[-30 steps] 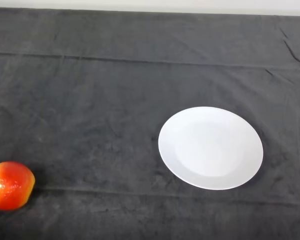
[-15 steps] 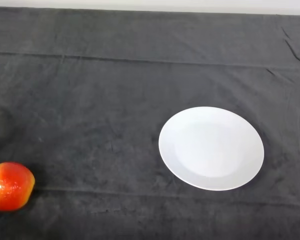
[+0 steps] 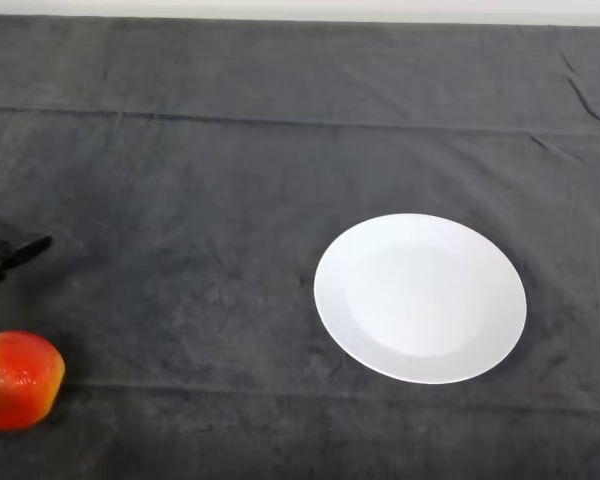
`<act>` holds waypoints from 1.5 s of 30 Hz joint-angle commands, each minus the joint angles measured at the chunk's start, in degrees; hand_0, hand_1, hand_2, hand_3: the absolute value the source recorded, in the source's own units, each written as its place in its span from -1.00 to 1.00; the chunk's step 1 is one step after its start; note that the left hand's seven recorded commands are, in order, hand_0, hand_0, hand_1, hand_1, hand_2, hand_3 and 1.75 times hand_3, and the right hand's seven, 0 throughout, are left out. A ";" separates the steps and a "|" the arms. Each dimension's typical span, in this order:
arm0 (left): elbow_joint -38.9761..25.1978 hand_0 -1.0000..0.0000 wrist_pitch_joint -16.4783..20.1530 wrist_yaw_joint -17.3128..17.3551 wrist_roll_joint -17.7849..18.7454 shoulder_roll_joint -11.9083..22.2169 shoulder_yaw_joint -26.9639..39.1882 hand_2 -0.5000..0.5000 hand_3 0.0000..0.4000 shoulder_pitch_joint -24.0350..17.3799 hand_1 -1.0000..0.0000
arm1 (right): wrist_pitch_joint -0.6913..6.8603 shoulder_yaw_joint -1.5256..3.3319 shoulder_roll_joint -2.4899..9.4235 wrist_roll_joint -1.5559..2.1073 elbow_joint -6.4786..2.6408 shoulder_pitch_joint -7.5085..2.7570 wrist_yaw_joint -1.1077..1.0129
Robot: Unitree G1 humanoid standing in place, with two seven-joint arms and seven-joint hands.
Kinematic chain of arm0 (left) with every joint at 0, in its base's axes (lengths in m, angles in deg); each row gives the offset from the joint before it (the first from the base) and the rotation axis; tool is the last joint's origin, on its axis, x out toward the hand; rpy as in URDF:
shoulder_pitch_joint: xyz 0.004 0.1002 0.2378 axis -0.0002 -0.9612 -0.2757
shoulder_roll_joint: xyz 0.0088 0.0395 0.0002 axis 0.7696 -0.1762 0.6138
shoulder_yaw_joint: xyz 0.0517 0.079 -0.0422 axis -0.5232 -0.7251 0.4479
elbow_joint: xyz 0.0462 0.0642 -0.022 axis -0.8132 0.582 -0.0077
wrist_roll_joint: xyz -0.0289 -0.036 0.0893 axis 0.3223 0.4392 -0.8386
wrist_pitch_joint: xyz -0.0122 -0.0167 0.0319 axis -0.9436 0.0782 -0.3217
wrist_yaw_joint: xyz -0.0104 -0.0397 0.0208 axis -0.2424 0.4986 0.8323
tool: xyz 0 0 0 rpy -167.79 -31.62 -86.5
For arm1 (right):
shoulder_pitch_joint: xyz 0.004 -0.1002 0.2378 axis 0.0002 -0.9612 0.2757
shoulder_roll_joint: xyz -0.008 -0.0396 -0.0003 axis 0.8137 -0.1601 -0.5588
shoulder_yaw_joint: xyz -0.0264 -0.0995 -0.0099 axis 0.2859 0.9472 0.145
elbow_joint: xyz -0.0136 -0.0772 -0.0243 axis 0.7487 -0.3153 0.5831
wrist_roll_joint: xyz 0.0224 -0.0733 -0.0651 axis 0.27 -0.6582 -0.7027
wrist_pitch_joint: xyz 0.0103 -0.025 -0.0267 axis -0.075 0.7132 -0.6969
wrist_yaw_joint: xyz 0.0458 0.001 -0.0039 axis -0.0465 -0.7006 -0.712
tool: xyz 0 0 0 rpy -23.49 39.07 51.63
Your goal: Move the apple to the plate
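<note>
A red and orange apple [image 3: 18, 380] rests on the dark cloth at the lower left edge of the head view. A white round plate [image 3: 420, 296] lies flat right of centre, with nothing on it. At the left edge, above the apple, the black fingertips of my left hand [image 3: 10, 254] poke into view. They look straight and hold nothing. A gap of cloth separates them from the apple. The rest of the hand and the arm are out of the picture.
The dark cloth [image 3: 230, 180] covers the whole table and has a few creases. The table's far edge runs along the top of the view.
My left hand's fingertips have come into view at the left edge; earlier no part of the hand showed. The apple sits very slightly lower in the picture. The plate has not moved.
</note>
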 commanded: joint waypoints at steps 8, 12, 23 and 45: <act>0.75 1.00 -2.21 0.69 -2.57 -2.26 -1.87 0.00 -1.00 6.00 1.00 | 0.15 -0.38 -1.45 0.62 0.96 -0.16 0.12; 0.84 1.00 -2.65 1.78 -2.66 -2.71 -2.16 0.00 -1.00 6.61 1.00 | 0.15 -0.38 -1.46 0.63 0.95 -0.16 0.11; 0.61 1.00 -4.44 7.54 -0.82 -0.64 -0.79 0.00 -1.00 5.87 1.00 | 0.15 -0.39 -1.47 0.63 0.93 -0.15 0.10; -0.66 1.00 -5.24 16.06 -0.46 4.05 -0.49 0.00 -1.00 2.13 1.00 | 0.14 -0.39 -1.48 0.64 0.91 -0.15 0.09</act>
